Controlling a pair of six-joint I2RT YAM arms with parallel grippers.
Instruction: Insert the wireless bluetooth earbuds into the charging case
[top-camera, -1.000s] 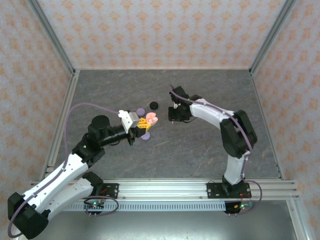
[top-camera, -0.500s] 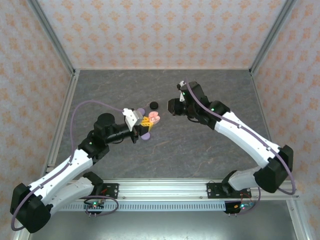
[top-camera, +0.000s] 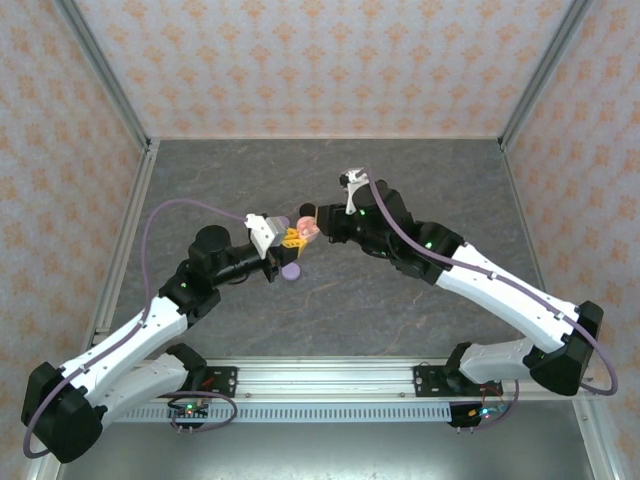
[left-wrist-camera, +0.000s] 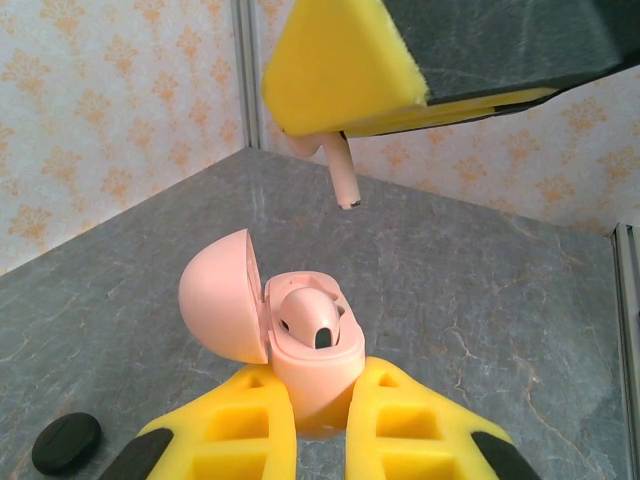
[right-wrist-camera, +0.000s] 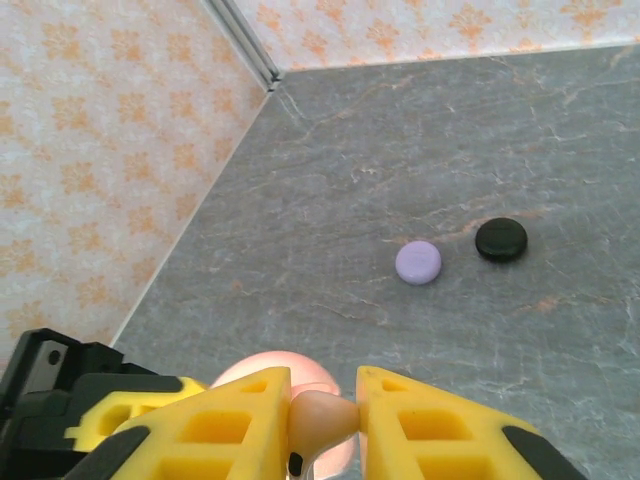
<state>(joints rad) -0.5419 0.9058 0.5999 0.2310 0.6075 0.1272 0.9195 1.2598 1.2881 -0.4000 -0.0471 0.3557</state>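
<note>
Right fingers (right-wrist-camera: 268, 412) (pinching earbud (right-wrist-camera: 322, 420)) above case (left-wrist-camera: 312, 352).

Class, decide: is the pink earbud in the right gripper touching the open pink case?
Apart. Left wrist view shows table between the pink earbud's stem and the open pink case.

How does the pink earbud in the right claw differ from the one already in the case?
The held earbud hangs in the air above the pink case, pinched by the right claw; the seated earbud sits in its slot. The held one's stem shows, pointing down; the seated one's stem is hidden. Both are pink.
</note>
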